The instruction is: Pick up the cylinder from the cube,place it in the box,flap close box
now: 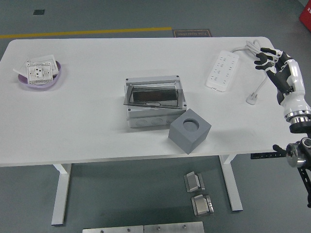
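A grey cube (189, 132) stands near the table's front edge, right of centre. Its top has a round recess (191, 124); I cannot tell whether a cylinder sits flush in it. A grey box (154, 115) stands just behind and left of the cube, its dark see-through flap (153, 96) lying tilted over the opening. My right hand (268, 58) hovers at the table's far right edge, far from the cube, fingers loosely spread and empty. My left arm is out of view.
A white power strip (222, 71) lies at the back right, its cable and plug (252, 100) just left of my right hand. A purple bowl (57, 78) with white parts sits at the far left.
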`<state>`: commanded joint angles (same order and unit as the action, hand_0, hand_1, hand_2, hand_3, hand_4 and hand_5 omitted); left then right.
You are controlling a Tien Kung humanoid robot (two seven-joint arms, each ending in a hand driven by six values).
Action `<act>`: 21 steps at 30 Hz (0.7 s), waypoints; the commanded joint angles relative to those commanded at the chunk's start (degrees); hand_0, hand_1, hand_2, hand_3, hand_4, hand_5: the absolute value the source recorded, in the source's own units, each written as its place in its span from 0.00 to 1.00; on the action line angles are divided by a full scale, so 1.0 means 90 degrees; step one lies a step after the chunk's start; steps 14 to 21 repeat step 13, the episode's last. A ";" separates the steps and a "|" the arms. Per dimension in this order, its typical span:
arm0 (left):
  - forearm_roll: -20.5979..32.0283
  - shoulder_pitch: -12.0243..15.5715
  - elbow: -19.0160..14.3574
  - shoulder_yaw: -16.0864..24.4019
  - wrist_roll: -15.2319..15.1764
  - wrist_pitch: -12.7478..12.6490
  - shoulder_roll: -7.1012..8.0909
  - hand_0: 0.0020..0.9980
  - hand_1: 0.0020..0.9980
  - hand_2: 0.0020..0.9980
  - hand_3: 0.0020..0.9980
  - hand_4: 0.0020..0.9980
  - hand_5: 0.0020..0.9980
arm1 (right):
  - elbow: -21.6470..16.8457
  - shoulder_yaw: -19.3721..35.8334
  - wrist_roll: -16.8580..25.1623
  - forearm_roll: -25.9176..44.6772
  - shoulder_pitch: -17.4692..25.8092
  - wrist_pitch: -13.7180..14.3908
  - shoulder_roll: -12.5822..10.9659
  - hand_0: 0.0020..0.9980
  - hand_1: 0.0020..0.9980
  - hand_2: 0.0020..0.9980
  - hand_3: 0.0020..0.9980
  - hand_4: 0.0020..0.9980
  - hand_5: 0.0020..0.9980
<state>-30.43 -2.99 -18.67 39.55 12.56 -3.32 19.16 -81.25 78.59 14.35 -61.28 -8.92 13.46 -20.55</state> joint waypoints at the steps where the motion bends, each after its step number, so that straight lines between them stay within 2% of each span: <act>1: 0.0001 -0.0001 -0.0001 -0.0001 -0.0001 0.0000 0.0000 0.71 0.69 0.57 0.77 0.76 0.33 | -0.0001 0.0001 0.0000 -0.0001 0.0000 0.0002 -0.0001 0.58 0.58 0.64 0.65 0.89 0.54; 21: 0.0005 -0.0023 -0.0002 -0.0034 -0.0004 0.0002 0.0019 0.71 0.69 0.57 0.77 0.76 0.32 | -0.0010 0.0024 0.0006 0.0047 0.0000 0.0015 -0.0034 0.58 0.58 0.63 0.65 0.88 0.56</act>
